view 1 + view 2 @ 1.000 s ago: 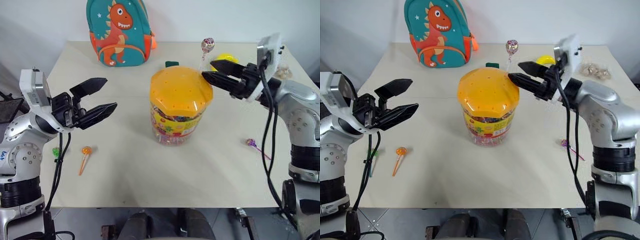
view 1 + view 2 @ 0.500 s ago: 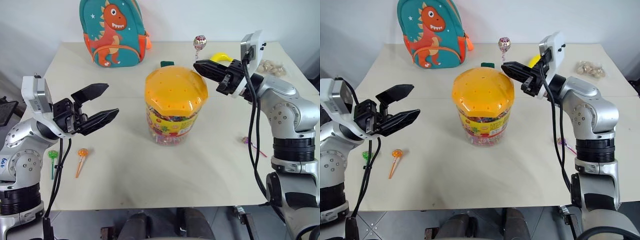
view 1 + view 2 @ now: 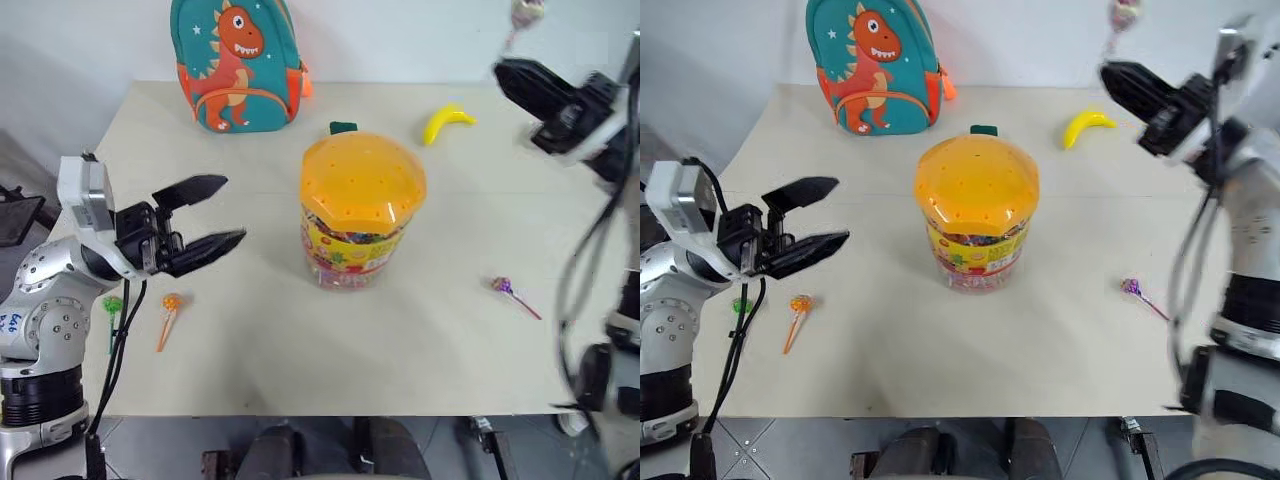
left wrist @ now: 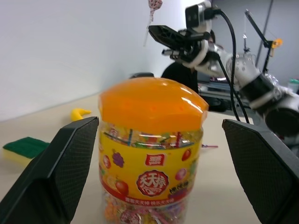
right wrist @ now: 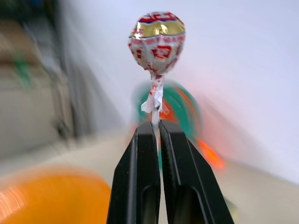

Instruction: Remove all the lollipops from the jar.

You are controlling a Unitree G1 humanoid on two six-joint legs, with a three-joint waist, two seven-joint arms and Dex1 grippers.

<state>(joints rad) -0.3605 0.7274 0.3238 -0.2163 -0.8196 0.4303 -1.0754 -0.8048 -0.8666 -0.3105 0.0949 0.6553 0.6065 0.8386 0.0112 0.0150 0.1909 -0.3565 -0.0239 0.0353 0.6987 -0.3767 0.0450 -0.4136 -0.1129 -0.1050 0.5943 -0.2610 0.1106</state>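
Observation:
The jar (image 3: 362, 215), a clear tub with a candy label and a dotted orange lid, stands mid-table. High to its right, my right gripper (image 3: 503, 72) is shut on the white stick of a lollipop (image 5: 157, 41), whose wrapped head (image 3: 526, 10) points up. My left gripper (image 3: 233, 210) hovers open to the left of the jar, which sits between its fingers (image 4: 60, 172) in the left wrist view without touching them. On the table lie an orange lollipop (image 3: 172, 302), a green lollipop (image 3: 112, 304) and a purple lollipop (image 3: 503, 286).
A teal dinosaur backpack (image 3: 238, 65) stands at the back left of the table. A yellow banana (image 3: 447, 122) lies at the back right, and a small green object (image 3: 344, 127) sits just behind the jar. The table's front edge (image 3: 330, 408) is close.
My right gripper has shut on the white stick and swung up and to the right, carrying the lollipop away from the jar's lid. The left gripper has moved a little toward the front and right.

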